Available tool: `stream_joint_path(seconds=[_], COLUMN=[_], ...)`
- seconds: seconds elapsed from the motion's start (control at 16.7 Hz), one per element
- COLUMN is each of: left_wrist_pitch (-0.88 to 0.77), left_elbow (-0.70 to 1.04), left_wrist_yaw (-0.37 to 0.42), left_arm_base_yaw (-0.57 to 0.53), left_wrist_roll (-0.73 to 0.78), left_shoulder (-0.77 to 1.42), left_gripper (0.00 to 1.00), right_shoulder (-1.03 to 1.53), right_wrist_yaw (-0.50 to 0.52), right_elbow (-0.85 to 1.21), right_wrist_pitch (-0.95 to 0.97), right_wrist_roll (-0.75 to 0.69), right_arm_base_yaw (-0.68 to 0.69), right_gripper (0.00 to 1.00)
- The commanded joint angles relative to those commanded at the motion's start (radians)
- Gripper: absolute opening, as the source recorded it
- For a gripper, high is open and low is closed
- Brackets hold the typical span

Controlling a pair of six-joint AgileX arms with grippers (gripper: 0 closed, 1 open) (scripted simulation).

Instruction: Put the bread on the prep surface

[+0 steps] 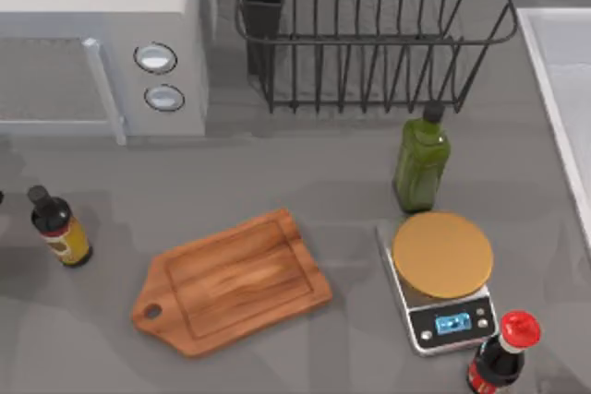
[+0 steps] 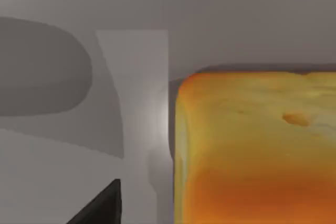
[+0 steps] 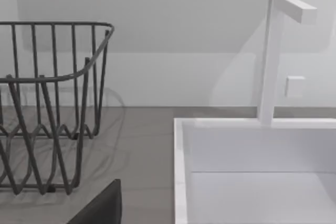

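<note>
Top view: the prep surface [image 1: 235, 281] lies left of centre on the grey counter [image 1: 305, 191], its long axis slanting, handle toward the lower left; its face is bare and the bread is not yet on it. Open counter surrounds the board, with a small dark sauce bottle [image 1: 59, 226] well apart at the left, a scale [image 1: 441, 281] with a tan disc near on the right, a green bottle [image 1: 422, 161] behind that, and a red-capped bottle [image 1: 503, 355] at the lower right; a microwave [image 1: 102, 43] and wire rack [image 1: 369, 29] line the back. Left wrist view: the bread [image 2: 254, 148] sits close before the left arm's camera on grey counter, a dark finger tip [image 2: 100, 208] apart from it to one side; whether the pincer is apart or together cannot be told. The left arm is judged the nearer. Right wrist view: the right arm faces the rack [image 3: 50, 106], a white sink [image 3: 257, 171] and faucet [image 3: 273, 56]; one dark finger tip [image 3: 102, 207] shows, state untold
</note>
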Motion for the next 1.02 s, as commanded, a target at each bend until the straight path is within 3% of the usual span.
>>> stream_joint_path(seconds=[0.36, 1.02], left_wrist_pitch=[0.044, 0.044], left_elbow=[-0.01, -0.01], left_wrist_yaw=[0.0, 0.0], left_arm_base_yaw=[-0.013, -0.013], left_wrist_roll=[-0.012, -0.012], left_shoulder=[0.032, 0.032], left_gripper=[1.0, 0.17], right_shoulder=[0.0, 0.0], right_wrist_yaw=[0.0, 0.0], right_elbow=[0.0, 0.0], right_wrist_pitch=[0.0, 0.0], right_wrist_roll=[0.0, 0.0], right_arm_base_yaw=[0.0, 0.0], right_gripper=[1.0, 1.0])
